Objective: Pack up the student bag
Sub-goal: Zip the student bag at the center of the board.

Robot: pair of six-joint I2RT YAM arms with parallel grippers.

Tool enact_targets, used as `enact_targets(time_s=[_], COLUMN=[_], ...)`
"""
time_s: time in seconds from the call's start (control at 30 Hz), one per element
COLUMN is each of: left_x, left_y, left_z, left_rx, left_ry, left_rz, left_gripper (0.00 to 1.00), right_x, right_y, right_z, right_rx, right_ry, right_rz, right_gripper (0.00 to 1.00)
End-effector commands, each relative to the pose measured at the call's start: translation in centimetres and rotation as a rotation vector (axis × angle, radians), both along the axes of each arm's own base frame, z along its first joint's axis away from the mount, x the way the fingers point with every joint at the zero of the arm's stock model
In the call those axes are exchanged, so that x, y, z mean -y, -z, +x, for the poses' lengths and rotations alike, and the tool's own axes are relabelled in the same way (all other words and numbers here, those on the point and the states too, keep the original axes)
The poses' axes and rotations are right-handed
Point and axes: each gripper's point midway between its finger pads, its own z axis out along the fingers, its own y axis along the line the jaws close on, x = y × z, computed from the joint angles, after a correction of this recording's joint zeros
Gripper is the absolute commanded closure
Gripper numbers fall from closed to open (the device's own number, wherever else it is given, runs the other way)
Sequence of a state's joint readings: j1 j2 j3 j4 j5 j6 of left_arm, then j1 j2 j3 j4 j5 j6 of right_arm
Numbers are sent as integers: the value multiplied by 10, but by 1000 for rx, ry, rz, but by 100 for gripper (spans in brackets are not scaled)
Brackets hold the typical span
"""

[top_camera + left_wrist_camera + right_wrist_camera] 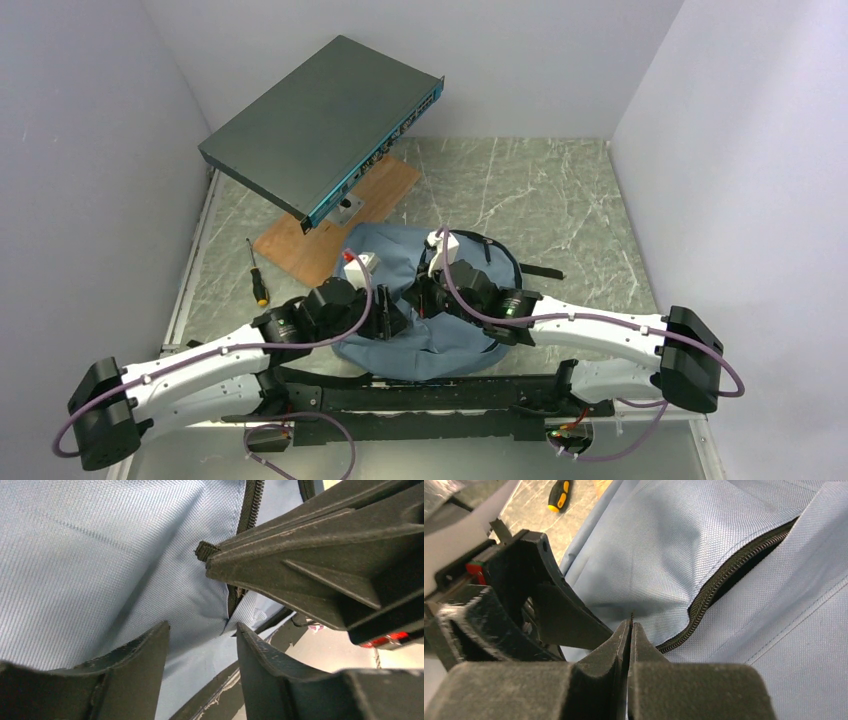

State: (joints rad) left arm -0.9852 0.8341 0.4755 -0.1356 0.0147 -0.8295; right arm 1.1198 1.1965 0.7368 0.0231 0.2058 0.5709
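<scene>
One risk: small black zipper tab point(202, 550) slipping from the tightly pinched right gripper point(630, 630); left gripper point(202, 635) half-open, empty, leaving the soft blue-grey fabric backpack point(100, 555) unanchored.

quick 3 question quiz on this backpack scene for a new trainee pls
1. True or false: the right claw is shut on the zipper pull of the student bag.
2. What lies on the table to the left of the bag? A) screwdriver B) scissors C) pen
3. Fill in: the left claw has its jaws ___.
Key: 1 true; 2 A; 3 open.
</scene>
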Motion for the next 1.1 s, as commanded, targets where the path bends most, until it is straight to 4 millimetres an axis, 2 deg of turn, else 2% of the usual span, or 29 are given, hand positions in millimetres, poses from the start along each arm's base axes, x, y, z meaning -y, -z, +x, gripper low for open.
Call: enact_targets(time_s=[0.0, 0.1, 0.27, 0.4, 0.5, 0.7, 0.8, 0.9, 0.97, 1.07], left_x=[23, 33, 40, 45, 50, 59, 52, 44, 34, 21], left_y=[-20, -20, -28, -40, -38, -29, -15, -1, 15, 36], left_z=[8, 4, -3, -7, -5, 1, 6, 7, 9, 7], left_rx=[25, 9, 14, 45, 40, 30, 10, -10, -29, -61], left_ry=[20, 57, 94, 113, 118, 110, 58, 40, -2, -28], left_rz=[-72, -103, -163, -171, -145, -124, -66, -7, 55, 123], left_gripper=[46, 46, 33, 34, 47, 61, 64, 81, 96, 100], right_x=[-11, -9, -11, -11, -10, -8, -6, -4, 0, 4], right_y=[-67, -63, -56, -61, -65, -73, -76, -80, -88, -108], right_z=[14, 20, 24, 24, 23, 23, 26, 28, 31, 40], right_rx=[26, 23, 13, 14, -2, -11, -2, 1, 4, 46], right_ry=[87, 123, 142, 147, 155, 174, 194, 207, 240, 267], right_rz=[226, 195, 152, 175, 189, 237, 230, 246, 276, 314], right_gripper=[100, 100, 100, 100, 100, 100, 100, 100, 100, 100])
